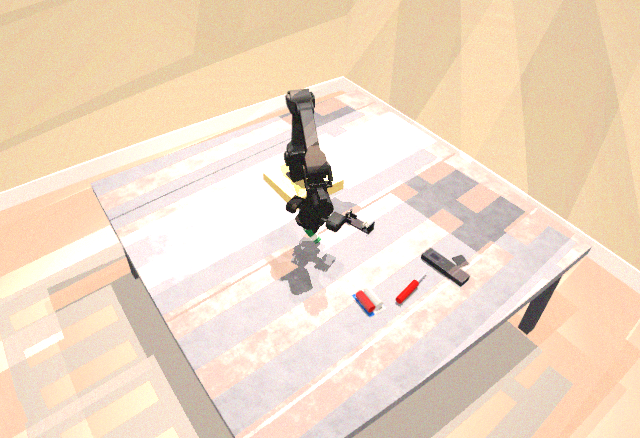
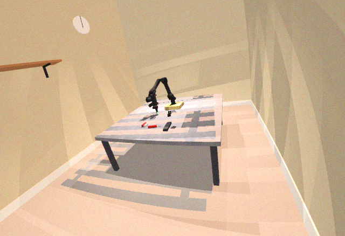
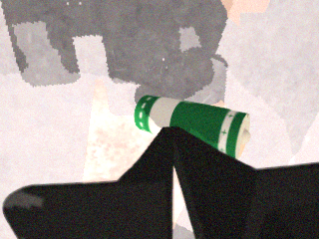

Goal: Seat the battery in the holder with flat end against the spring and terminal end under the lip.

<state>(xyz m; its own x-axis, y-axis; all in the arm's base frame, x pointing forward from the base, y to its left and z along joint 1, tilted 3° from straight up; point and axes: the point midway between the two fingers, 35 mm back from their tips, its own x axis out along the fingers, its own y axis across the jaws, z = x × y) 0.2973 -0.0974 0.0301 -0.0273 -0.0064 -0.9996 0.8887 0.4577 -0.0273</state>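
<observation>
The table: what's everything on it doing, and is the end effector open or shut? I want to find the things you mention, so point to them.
End effector (image 1: 311,229) (image 2: 157,112) (image 3: 169,134): shut, holding nothing.
Green battery (image 1: 313,236) (image 2: 157,113) (image 3: 199,121): out of the holder.
Black holder (image 1: 360,223) (image 2: 168,113): no battery in it.
Red screwdriver (image 1: 407,291) (image 2: 152,126): lying down.
Long black thing (image 1: 443,266) (image 2: 167,126): lying flat.
</observation>
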